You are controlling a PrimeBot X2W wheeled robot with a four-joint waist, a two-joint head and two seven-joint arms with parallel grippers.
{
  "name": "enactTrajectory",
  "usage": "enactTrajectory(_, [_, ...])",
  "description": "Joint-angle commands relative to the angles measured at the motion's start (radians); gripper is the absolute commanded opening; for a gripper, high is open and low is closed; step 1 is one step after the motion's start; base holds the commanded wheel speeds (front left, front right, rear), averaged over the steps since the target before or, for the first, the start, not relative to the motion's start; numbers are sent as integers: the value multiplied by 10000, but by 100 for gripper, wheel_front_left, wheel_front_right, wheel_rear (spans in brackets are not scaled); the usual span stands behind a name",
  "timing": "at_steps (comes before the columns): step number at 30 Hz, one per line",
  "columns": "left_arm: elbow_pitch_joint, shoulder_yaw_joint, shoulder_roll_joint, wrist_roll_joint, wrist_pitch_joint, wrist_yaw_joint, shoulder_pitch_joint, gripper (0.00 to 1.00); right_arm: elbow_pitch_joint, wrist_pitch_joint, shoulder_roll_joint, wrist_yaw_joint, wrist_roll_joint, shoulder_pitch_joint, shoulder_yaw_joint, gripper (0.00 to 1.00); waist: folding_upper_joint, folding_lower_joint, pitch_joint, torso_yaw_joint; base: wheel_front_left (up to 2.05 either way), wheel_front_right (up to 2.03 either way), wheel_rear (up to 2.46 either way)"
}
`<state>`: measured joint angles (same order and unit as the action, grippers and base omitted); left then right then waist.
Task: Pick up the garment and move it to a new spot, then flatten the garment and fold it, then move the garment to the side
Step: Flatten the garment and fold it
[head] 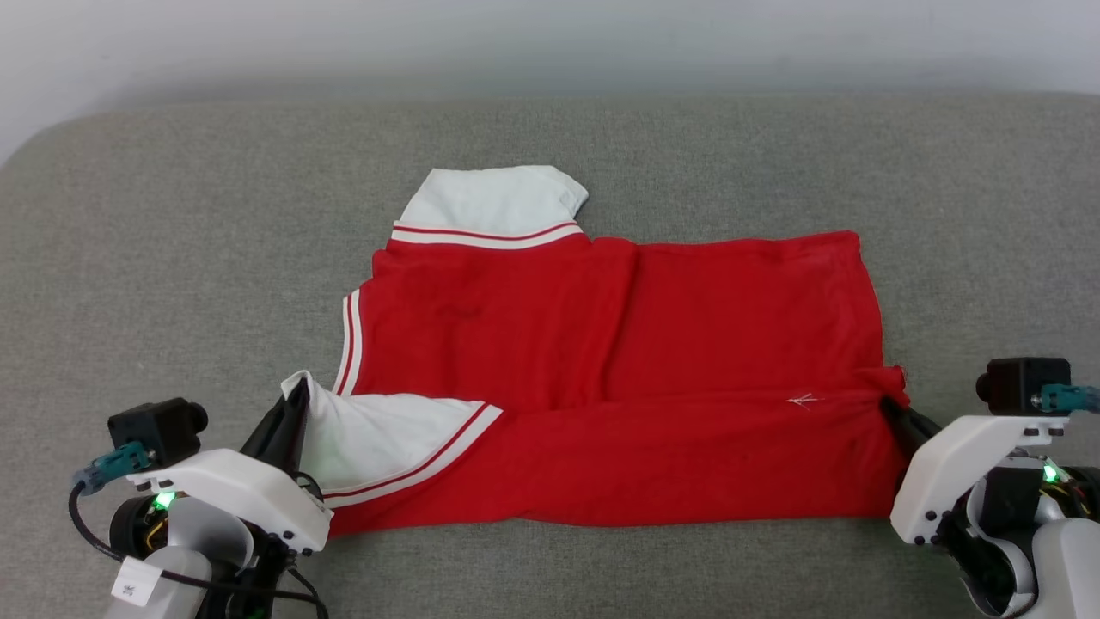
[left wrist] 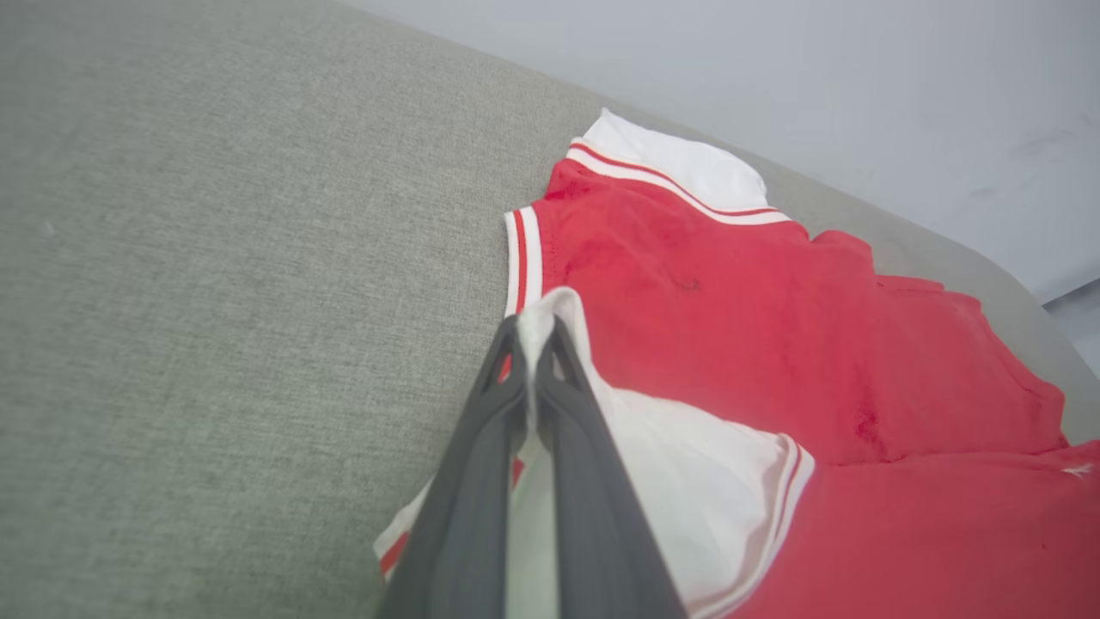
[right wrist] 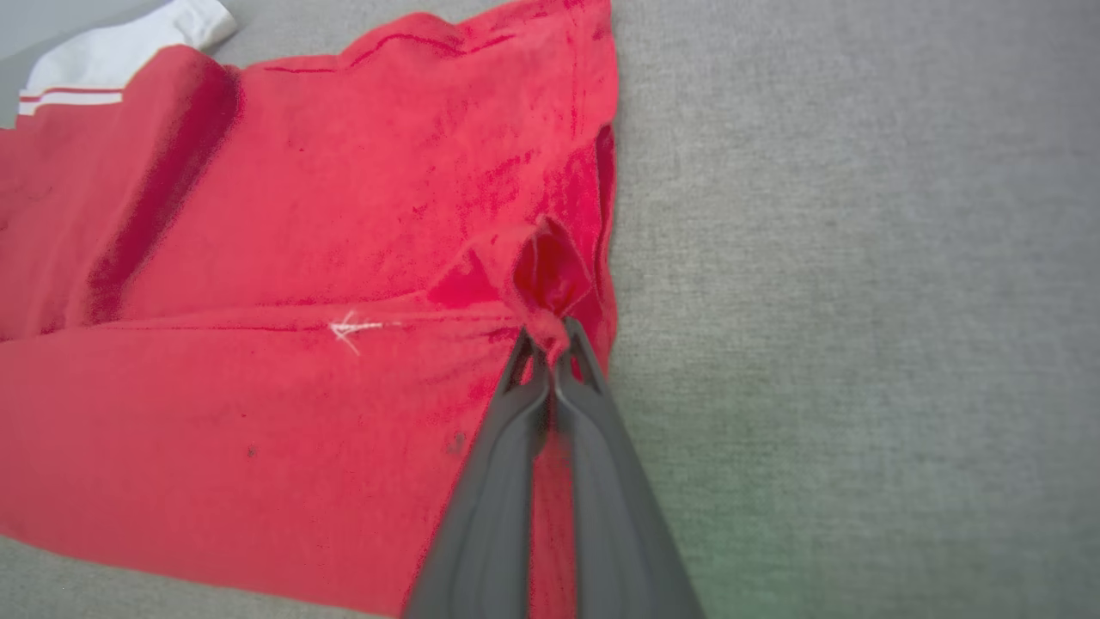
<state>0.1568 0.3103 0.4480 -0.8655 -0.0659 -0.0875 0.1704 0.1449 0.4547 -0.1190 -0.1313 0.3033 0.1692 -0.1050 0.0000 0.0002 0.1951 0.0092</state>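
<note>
The garment [head: 619, 361] is laid on a grey cushion [head: 172, 258]. Its white sleeve [left wrist: 687, 456] is pinched by the left fingers [left wrist: 464, 516], a red hem corner [right wrist: 550, 275] by the right fingers [right wrist: 490, 516], seen close in wrist views.

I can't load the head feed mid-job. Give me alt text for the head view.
A red garment lies spread on a grey cushioned surface, with a crease running across its near part. The left gripper has its jaws shut on the near white sleeve, and the right gripper has its jaws shut on a red corner at the garment's right edge.
</note>
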Motion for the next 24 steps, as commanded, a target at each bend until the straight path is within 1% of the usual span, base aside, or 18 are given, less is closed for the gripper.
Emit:
enactTrajectory(1, [330,64,-108,-2,-66,174,313,0,320,-146,-47,11,-81,300,104,0,0,-2,447,-88,0,0,0])
enactTrajectory(5, [1239,320,-359,-67,32,587,852,0,1098,-533,-94,11,-167,665,258,0,0,-2,727,-85,0,0,0])
enactTrajectory(6, [1442,401,-420,-111,111,708,936,0,1297,-605,-94,11,-158,705,315,9,0,-2,750,-82,0,0,0])
enactTrajectory(7, [1658,446,-459,-163,163,784,1020,10,1493,-679,-107,11,-177,720,382,33,0,-2,774,-80,0,0,0])
enactTrajectory(8, [1830,475,-499,-192,203,864,1104,40,1629,-789,-107,11,-176,712,419,79,0,-2,780,-74,0,0,0])
enactTrajectory(9, [2013,502,-549,-218,215,916,1191,48,1740,-916,-89,13,-125,707,460,100,0,-2,768,-66,0,0,0])
enactTrajectory(10, [2162,532,-608,-230,181,974,1253,100,1795,-1070,-97,13,-76,700,527,100,0,-2,728,-56,0,0,0])
enactTrajectory(12, [2449,558,-678,-249,108,1048,1305,100,1751,-1615,-127,14,-13,646,581,100,0,-2,597,-43,0,0,0])
enactTrajectory(17, [2759,394,-550,-225,-118,983,1402,100,1300,-3191,-61,9,14,293,615,100,0,-2,43,-53,0,0,0])
enactTrajectory(20, [2619,320,-356,-240,13,859,1233,100,975,-3728,11,9,-77,-34,580,100,0,-2,-362,-101,0,0,0])
enactTrajectory(24, [2086,230,71,-399,608,664,1021,100,406,-3955,137,10,-168,-461,523,100,0,-2,-754,-188,0,0,0])
